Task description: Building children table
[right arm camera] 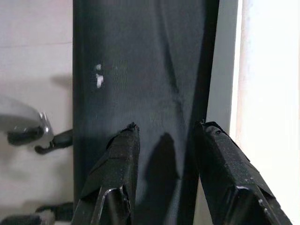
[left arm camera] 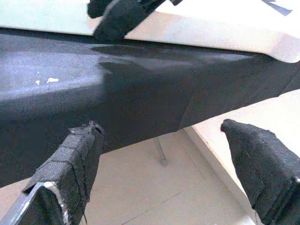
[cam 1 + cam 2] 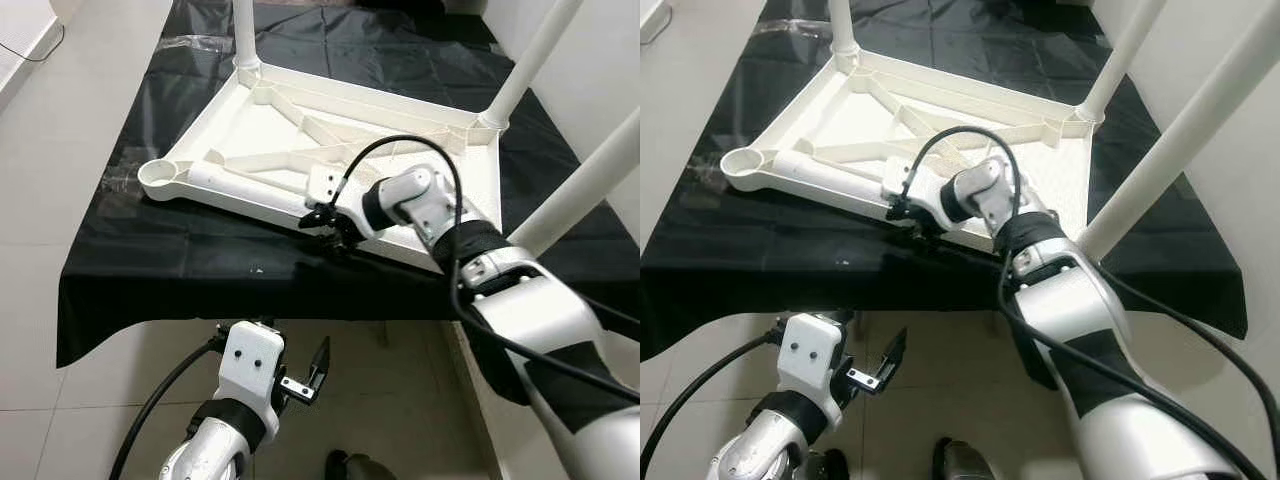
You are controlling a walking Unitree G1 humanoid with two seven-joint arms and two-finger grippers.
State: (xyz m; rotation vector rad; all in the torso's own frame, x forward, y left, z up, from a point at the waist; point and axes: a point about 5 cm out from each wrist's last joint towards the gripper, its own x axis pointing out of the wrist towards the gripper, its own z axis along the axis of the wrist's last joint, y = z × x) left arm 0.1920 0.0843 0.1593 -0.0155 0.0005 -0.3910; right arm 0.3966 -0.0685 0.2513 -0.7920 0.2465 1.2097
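Note:
A white children's table top (image 3: 250,115) lies upside down on a black cloth (image 3: 190,255). Three white legs stand up from it: far left (image 3: 245,35), far right (image 3: 530,60) and near right (image 3: 590,180). The near left corner socket (image 3: 160,175) holds no leg. A white tube (image 3: 245,182) lies along the near rim inside the top. My right gripper (image 3: 325,232) is at the near rim, open, its fingers (image 1: 124,145) over the cloth beside the white edge. My left gripper (image 3: 305,385) hangs open below the cloth's front edge, holding nothing.
The cloth-covered surface ends at a front edge (image 3: 250,325) with tiled floor (image 3: 60,200) below and to the left. A white wall (image 3: 600,70) stands close on the right. The right arm's black cable (image 3: 400,145) arches over the table top.

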